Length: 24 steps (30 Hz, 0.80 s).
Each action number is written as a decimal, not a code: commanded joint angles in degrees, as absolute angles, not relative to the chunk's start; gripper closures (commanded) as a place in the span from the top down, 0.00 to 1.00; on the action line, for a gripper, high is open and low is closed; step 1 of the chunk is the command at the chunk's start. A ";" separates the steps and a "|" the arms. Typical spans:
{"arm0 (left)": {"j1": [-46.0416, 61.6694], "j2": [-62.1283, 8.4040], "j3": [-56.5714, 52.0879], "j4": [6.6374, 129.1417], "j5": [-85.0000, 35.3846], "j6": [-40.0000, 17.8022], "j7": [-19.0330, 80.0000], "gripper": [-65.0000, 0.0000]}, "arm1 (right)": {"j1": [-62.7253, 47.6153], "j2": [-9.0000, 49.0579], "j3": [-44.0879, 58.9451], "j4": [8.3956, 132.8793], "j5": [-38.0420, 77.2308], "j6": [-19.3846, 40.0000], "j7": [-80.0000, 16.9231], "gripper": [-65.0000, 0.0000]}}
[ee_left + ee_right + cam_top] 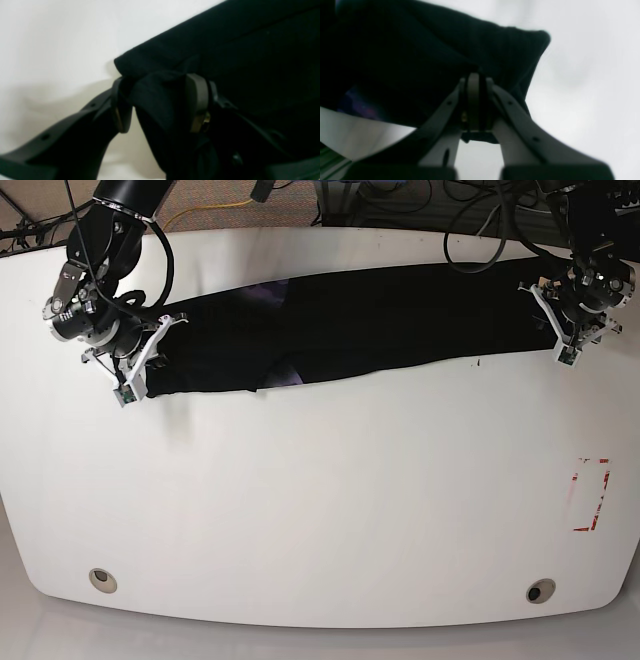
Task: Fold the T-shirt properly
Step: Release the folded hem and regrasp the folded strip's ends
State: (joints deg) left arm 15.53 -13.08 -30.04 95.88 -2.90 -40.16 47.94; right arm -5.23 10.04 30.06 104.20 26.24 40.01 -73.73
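The black T-shirt [350, 325] lies folded into a long band across the far half of the white table [320, 500]. At its right end in the base view, my left gripper [560, 330] sits on the corner. In the left wrist view, a thick fold of the T-shirt [250, 50] fills the gap of the left gripper [160, 100], lying loose between both pads. My right gripper [148, 365] is at the band's left end. Its pads are pressed together, and the right gripper [473, 77] pinches the T-shirt [420, 50] near a corner. A purple print shows.
A red-outlined rectangle [590, 495] is marked on the table near its right edge. Two round holes [102, 580] [540, 591] sit near the front edge. Cables [480, 240] trail over the far edge behind the shirt.
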 commanded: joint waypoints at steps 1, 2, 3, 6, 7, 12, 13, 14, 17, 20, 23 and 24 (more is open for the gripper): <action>14.73 -14.20 -30.29 96.04 -2.77 -40.00 46.81 0.46 | -4.35 12.53 31.78 101.67 26.68 40.00 -71.34 0.05; 14.46 -14.20 -30.37 95.96 -2.59 -40.00 46.37 0.46 | -4.35 12.79 31.87 100.79 26.68 40.00 -70.73 0.08; 14.37 -14.20 -30.37 95.69 -2.59 -40.00 45.67 0.46 | -4.35 13.23 31.96 99.30 26.68 40.00 -69.76 0.14; 13.93 -14.29 -30.29 94.81 -2.59 -40.00 45.23 0.46 | -4.35 14.90 32.13 96.48 26.59 40.00 -68.09 0.33; 13.85 -14.29 -30.20 94.81 -2.59 -40.00 45.14 0.46 | -4.35 15.25 32.13 96.13 26.68 40.00 -67.91 0.38; 12.26 -14.55 -30.29 97.27 -2.95 -40.00 45.41 0.47 | -5.58 15.69 32.31 100.44 27.38 40.00 -67.82 0.63; 11.91 -14.55 -30.37 98.42 -3.03 -40.00 45.49 0.47 | -6.55 15.60 32.31 102.64 28.62 40.00 -67.82 0.64; 11.65 -14.46 -30.37 99.38 -3.12 -40.00 45.49 0.47 | -7.16 15.52 32.31 104.22 29.85 40.00 -67.82 0.64; 10.86 -14.37 -30.46 102.11 -6.02 -40.00 47.69 0.53 | -8.40 15.43 32.31 107.82 35.56 40.00 -68.00 0.64; 9.36 -14.55 -32.40 104.84 -12.00 -40.00 53.32 0.63 | -9.54 15.43 32.04 108.26 43.91 40.00 -68.00 0.64; 8.31 -14.55 -37.05 105.80 -16.84 -40.00 59.21 0.68 | -10.07 15.34 31.69 107.47 50.42 40.00 -68.35 0.64; 7.69 -14.55 -38.99 105.71 -18.86 -40.00 61.58 0.70 | -10.15 14.81 31.69 106.59 52.09 40.00 -69.41 0.64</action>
State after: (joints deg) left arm 8.71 -13.43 -36.58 104.79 -16.69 -40.29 59.40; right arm -10.48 14.66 31.42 106.85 49.32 39.92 -69.25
